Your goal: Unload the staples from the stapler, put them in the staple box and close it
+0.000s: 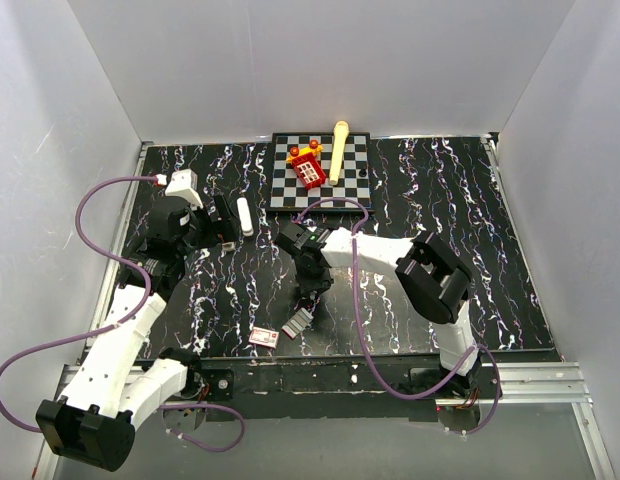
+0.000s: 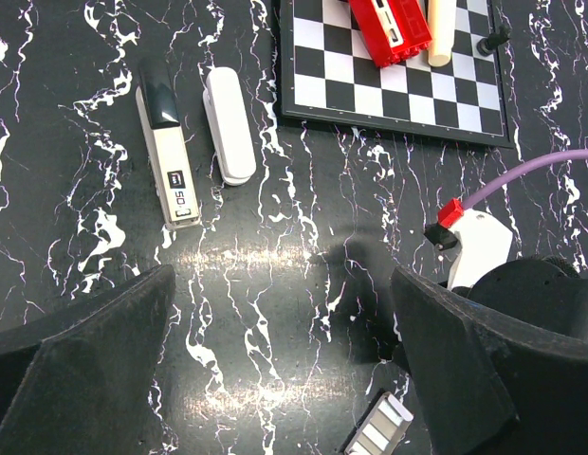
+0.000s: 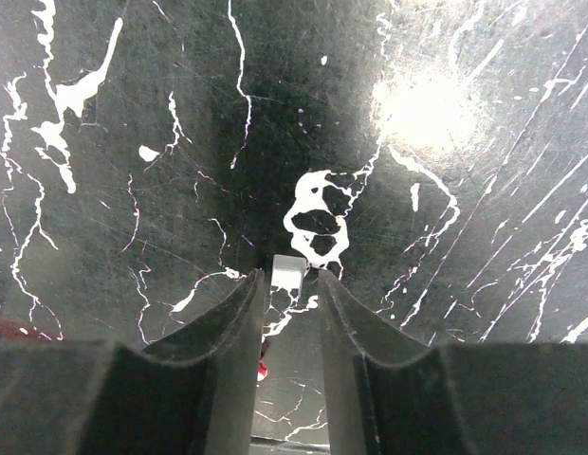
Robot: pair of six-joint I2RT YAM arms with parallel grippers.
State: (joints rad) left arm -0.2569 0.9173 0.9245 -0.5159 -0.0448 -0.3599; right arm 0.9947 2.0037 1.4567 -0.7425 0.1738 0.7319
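The stapler [image 2: 169,142] lies flat on the black marbled table, pale metal top with a black end, just left of a white rounded stick [image 2: 229,125]. In the top view the stapler [image 1: 227,225] sits beside my left gripper [image 1: 202,232]. My left gripper [image 2: 283,284] is open and empty, hovering well above the table. My right gripper [image 1: 308,298] is mid-table, closing on the staples [image 1: 298,322], a short pale strip. The strip's end shows between the fingertips in the right wrist view [image 3: 289,270].
A chessboard [image 1: 355,180] at the back holds a red toy [image 1: 309,170] and a cream stick [image 1: 338,150]. A small red-and-white box [image 1: 264,337] lies near the front edge, left of the staples. White walls enclose the table.
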